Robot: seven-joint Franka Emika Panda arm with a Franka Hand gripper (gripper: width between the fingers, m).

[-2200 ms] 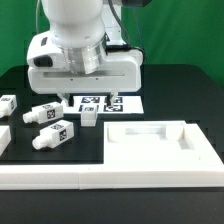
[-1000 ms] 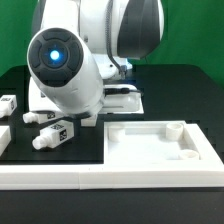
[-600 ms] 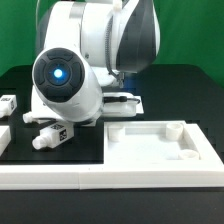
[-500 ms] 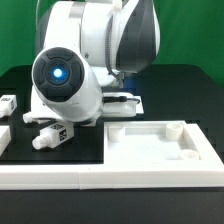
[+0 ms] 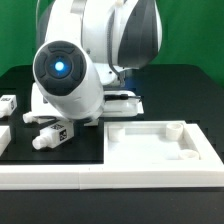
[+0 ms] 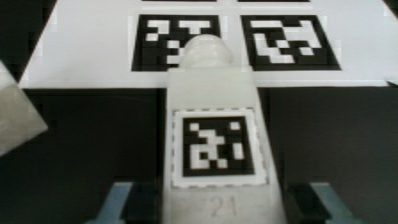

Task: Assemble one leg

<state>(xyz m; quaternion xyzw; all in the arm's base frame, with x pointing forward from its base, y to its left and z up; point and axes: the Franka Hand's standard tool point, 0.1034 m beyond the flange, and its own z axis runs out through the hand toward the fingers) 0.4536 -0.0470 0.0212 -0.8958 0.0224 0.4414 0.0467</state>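
One leg (image 6: 217,120) sits centred in the end effector (image 6: 226,206), fingers closed and gripping it, its long axis pointing ahead toward the marker board (image 6: 89,60).

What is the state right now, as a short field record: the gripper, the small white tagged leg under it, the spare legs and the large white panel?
gripper: two-finger gripper, closed, one finger on each side of the leg
target: small white plastic rectangular leg with a black-and-white tag, dark surface visible on both sides
beyond the leg: flat white marker board
spare legs: similar tagged white posts, lying at the exterior view's left
panel: large flat white square panel, at the exterior view's right
exterior view: arm hides the gripper
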